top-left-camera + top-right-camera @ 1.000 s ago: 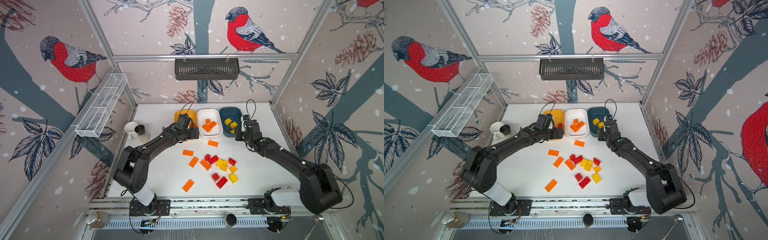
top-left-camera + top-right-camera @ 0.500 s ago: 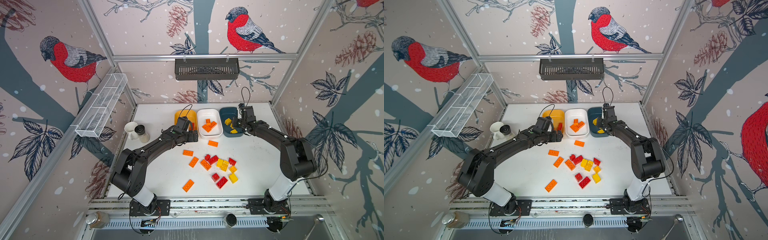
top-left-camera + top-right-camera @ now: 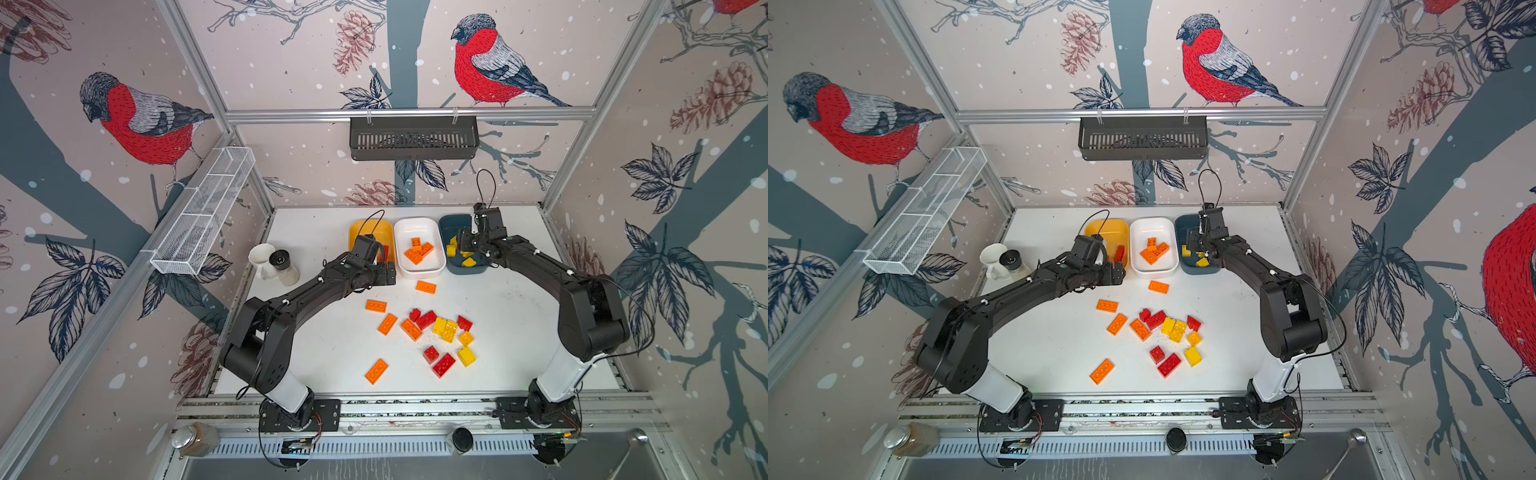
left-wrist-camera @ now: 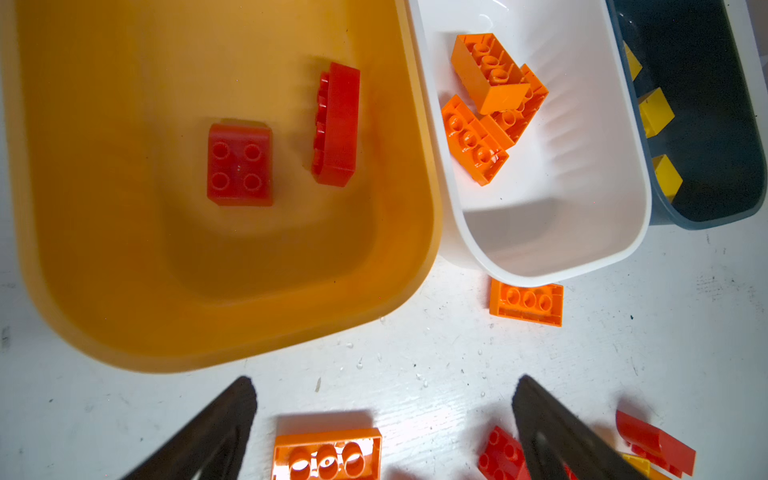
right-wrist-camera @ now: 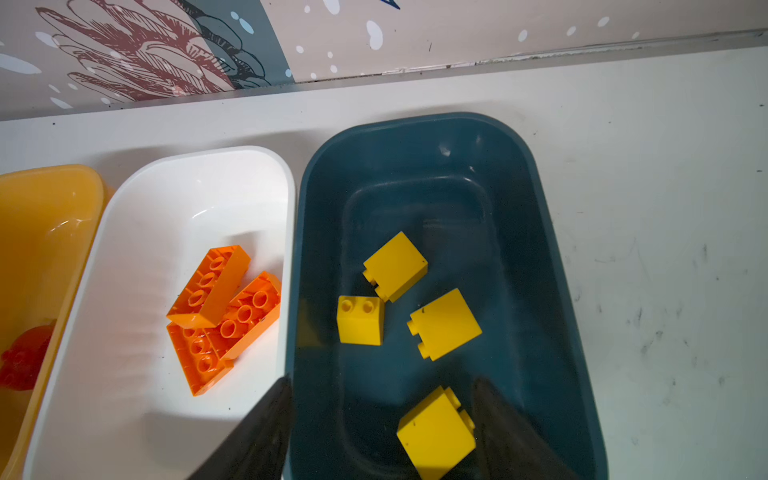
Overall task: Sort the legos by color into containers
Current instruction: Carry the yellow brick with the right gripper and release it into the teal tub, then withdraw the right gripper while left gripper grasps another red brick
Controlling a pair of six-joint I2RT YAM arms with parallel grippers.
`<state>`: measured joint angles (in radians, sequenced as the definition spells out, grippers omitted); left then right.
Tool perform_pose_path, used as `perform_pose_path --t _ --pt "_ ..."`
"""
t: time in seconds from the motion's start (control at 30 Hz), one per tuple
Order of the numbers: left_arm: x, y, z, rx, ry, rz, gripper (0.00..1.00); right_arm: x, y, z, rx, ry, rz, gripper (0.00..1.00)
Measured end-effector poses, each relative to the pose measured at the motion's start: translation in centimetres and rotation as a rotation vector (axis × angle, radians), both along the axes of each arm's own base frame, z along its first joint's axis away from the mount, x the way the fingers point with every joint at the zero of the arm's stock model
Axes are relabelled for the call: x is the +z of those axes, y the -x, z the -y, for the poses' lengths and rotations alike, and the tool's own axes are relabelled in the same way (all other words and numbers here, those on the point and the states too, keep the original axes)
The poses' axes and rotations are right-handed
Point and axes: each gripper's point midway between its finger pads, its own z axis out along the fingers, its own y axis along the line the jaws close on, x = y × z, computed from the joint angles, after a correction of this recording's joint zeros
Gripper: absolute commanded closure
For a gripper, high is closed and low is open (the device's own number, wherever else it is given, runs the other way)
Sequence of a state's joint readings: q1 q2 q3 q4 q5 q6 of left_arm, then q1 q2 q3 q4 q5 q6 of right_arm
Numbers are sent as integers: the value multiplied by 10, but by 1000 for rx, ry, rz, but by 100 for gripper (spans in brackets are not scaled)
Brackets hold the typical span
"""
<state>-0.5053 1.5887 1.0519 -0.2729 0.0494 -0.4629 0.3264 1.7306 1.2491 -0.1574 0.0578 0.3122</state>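
Note:
Three containers stand side by side at the back: a yellow-orange tub point(image 3: 371, 232) with two red bricks point(image 4: 240, 164), a white tub point(image 3: 419, 268) with orange bricks point(image 4: 490, 108), and a teal tub point(image 5: 540, 291) with yellow bricks point(image 5: 395, 266). My right gripper point(image 5: 382, 392) hangs open over the teal tub's near end; a yellow brick point(image 5: 436, 432) lies loose between its fingers. My left gripper point(image 4: 384, 384) is open over the table in front of the yellow tub, above an orange plate point(image 4: 328, 455). Several red, orange and yellow legos point(image 3: 440, 328) lie mid-table.
A white mug point(image 3: 259, 255) and a black-lidded jar point(image 3: 284, 266) stand at the table's left edge. A wire mesh basket point(image 3: 203, 216) hangs on the left wall and a black slotted basket point(image 3: 413, 137) on the back rail. One orange plate point(image 3: 377, 371) lies apart near the front.
My right gripper has moved over the teal tub and opened, letting go of a yellow brick. The left arm has hardly moved.

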Motion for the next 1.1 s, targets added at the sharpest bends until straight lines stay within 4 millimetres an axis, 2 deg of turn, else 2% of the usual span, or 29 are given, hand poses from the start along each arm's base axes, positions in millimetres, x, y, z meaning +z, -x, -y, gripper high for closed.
perform_pose_path --t 0.2,0.33,0.37,0.57,0.77,0.93,1.1 --pt "0 1 1 -3 -1 0 3 14 21 5 -2 -11 24 14" --pt "0 3 3 -8 -11 2 3 22 44 10 -9 -31 41 6" --pt "1 4 4 -8 -18 7 3 24 50 12 -10 -35 48 0" --pt "5 20 21 -52 -55 28 3 37 92 34 -75 -85 119 0" --pt "-1 46 40 -131 -109 29 4 52 127 72 -240 -156 230 0" --pt "-11 67 56 -227 -157 15 8 53 148 98 -350 -239 314 0" --pt "-28 89 72 -343 -203 -33 17 40 153 119 -440 -329 310 1"
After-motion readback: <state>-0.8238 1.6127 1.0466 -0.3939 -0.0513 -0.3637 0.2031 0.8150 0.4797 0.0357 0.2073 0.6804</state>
